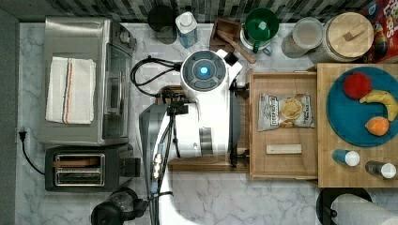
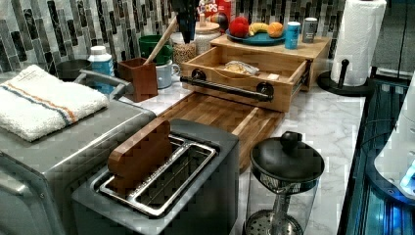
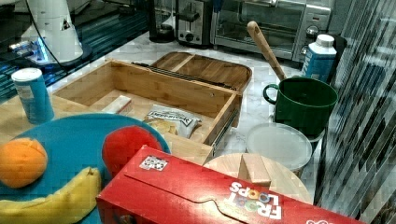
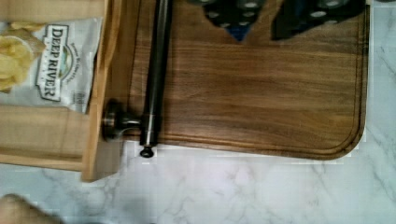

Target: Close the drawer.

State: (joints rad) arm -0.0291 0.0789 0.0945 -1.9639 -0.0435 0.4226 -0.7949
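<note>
- Approaching is the step in hand, as I judge it: the drawer point(image 1: 281, 125) stands pulled fully out from under the light wood slab point(image 1: 359, 180) at the top view's right, and nothing touches it.
- The drawer's open end lies over the dark cutting board point(image 4: 261, 88), and its black bar handle point(image 4: 156, 70) runs along its front, above that board.
- In the wrist view the hand point(image 4: 261, 16) hangs above the cutting board, just beside the handle but apart from it. Its two dark fingers point(image 4: 233, 14) look spread, with nothing between them.
- The next move, in my opinion, calls for bringing the hand against the handle or the front panel and then pushing straight towards the slab, so that the drawer slides on its side rails without jamming.
- Inside the drawer lies a chips bag point(image 4: 35, 60) on which I read "DEEP RIVER", and a small pale wood block point(image 1: 283, 149).
- The red cereal box point(image 3: 210, 196) at the back corner of the worktop point(image 1: 225, 197) shows "FROOT LOOPS" in the right view.
- Other labels are too small for me to read.
</note>
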